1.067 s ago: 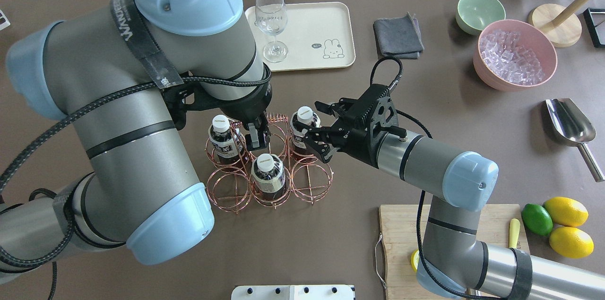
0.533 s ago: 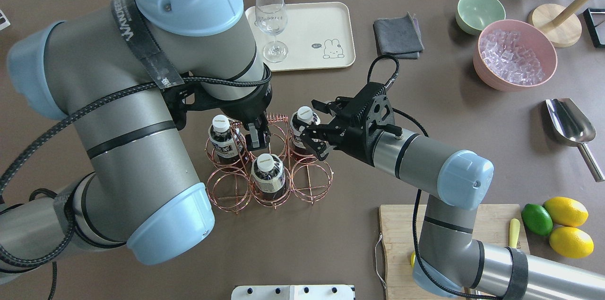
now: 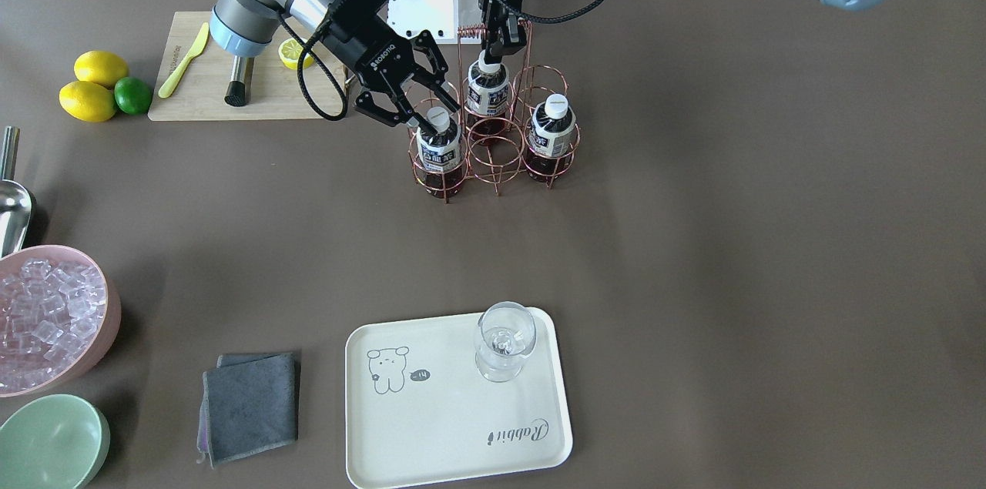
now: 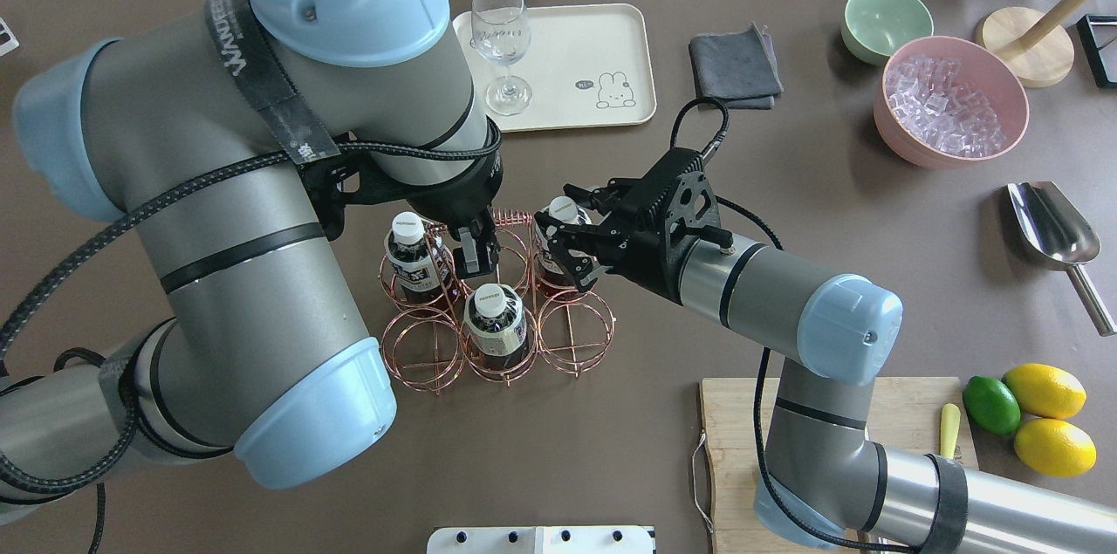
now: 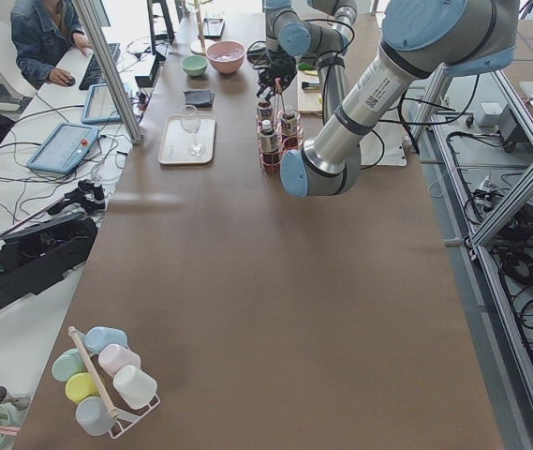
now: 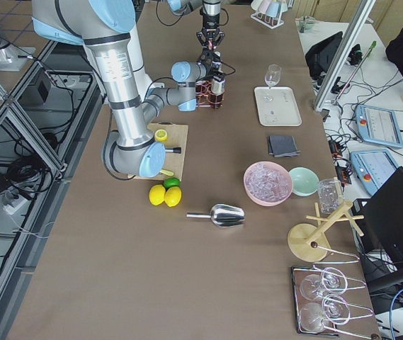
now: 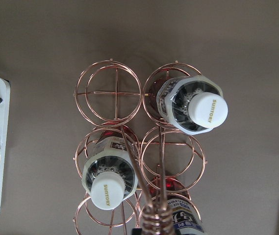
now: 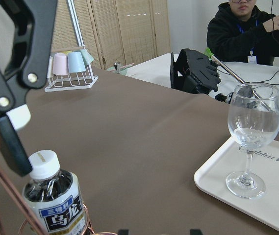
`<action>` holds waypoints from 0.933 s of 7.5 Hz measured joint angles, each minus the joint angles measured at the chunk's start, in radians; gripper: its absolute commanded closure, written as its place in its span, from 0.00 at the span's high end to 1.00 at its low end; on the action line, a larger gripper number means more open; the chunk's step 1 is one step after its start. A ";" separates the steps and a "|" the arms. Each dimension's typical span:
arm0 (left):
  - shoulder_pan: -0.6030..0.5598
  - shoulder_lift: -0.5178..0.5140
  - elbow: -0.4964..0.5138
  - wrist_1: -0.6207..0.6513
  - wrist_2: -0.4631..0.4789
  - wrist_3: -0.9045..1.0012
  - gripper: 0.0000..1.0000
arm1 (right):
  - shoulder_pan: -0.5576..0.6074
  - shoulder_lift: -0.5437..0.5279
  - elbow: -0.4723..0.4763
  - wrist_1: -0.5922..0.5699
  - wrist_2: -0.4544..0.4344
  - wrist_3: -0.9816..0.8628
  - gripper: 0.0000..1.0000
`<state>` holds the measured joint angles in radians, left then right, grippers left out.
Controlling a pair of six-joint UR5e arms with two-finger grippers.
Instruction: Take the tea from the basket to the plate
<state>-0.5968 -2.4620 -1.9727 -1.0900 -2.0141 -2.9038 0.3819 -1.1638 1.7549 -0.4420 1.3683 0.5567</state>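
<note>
The copper wire basket stands mid-table with three tea bottles in its cells. My right gripper is open, its jaws either side of the far-right tea bottle, also in the front view; I cannot tell if they touch it. My left gripper is shut on the basket's coil-wrapped handle. Two more bottles stand at the far left and near middle. The cream plate lies beyond the basket.
A wine glass stands on the plate's left part. A grey cloth, a green bowl and a pink bowl of ice lie to the right. A wooden cutting board is near my right arm.
My right gripper has moved left, towards the basket, and its open jaws now reach around the far-right bottle. The left gripper and the basket have not moved.
</note>
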 measured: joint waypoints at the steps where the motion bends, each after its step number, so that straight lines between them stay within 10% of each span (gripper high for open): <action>1: 0.000 0.000 0.000 0.000 0.000 0.000 0.00 | 0.000 0.000 0.001 -0.001 0.000 0.000 0.00; 7: 0.000 0.000 0.000 -0.001 0.000 0.000 0.00 | 0.057 -0.010 0.050 -0.027 0.067 -0.004 0.00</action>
<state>-0.5967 -2.4620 -1.9727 -1.0907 -2.0141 -2.9038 0.4394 -1.1738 1.8047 -0.4693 1.4351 0.5526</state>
